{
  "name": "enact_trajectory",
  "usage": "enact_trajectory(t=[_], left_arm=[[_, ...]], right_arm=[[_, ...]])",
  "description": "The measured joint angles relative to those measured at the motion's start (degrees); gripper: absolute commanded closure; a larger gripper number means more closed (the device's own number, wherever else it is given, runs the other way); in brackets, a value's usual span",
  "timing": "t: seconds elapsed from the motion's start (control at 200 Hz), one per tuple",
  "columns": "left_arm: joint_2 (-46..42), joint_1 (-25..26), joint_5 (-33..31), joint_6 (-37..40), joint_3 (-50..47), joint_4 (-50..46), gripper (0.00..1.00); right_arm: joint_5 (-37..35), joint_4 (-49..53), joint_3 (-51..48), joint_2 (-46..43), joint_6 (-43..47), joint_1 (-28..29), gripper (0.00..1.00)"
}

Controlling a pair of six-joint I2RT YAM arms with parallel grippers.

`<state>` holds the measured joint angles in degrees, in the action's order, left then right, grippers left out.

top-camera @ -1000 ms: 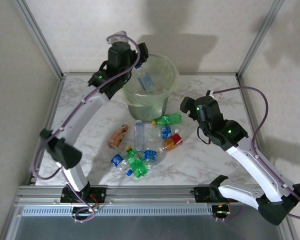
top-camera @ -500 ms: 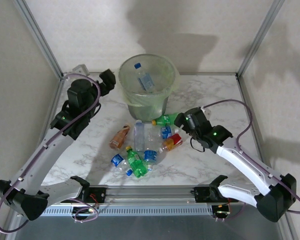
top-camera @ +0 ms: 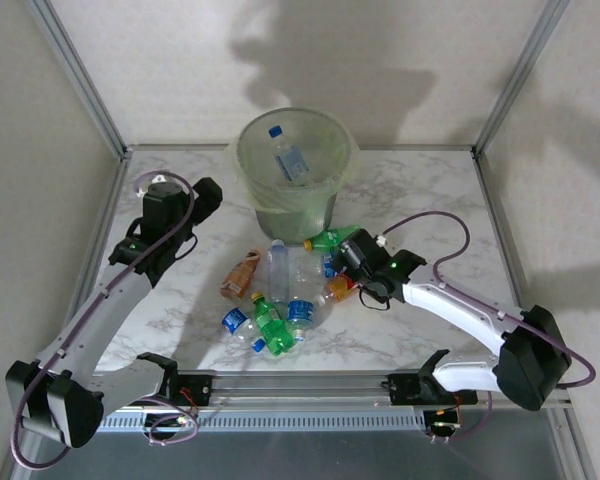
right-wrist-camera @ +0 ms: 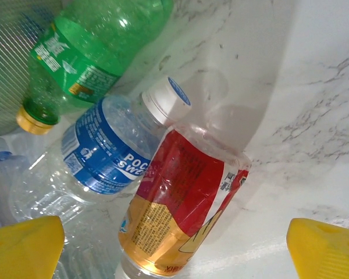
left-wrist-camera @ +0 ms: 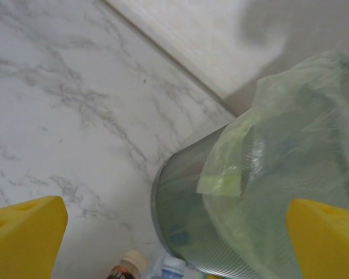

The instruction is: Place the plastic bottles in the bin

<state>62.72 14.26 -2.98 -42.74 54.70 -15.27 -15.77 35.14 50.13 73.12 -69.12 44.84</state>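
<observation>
Your left tool (top-camera: 206,192) hangs wide open over the desk (top-camera: 192,300), left of the bin (top-camera: 280,208), which holds one bottle (top-camera: 290,158). The other bottles (top-camera: 278,270) lie heaped just in front of it. Your right tool (top-camera: 342,262) gapes wide over the red-label bottle (right-wrist-camera: 180,203).

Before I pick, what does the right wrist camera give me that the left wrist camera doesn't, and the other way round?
Right wrist: three lying plastic bottles: a green bottle with yellow cap, a clear blue-labelled bottle, a clear red-and-orange-labelled bottle. Left wrist: the large pale-green translucent bin with bag liner, a brown bottle's cream cap. Both: white marble table, perhaps some bin wall, plus each camera's own gripper, open.
</observation>
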Motion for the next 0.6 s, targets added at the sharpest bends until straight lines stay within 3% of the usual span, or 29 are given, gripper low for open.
enact_trajectory(t=[0.596], left_arm=[[3.02,-0.66,5.18,-1.49,-3.96,0.02,0.07]], right_arm=[[3.89,-2.12,0.0,7.76,-2.19,1.33,0.02]])
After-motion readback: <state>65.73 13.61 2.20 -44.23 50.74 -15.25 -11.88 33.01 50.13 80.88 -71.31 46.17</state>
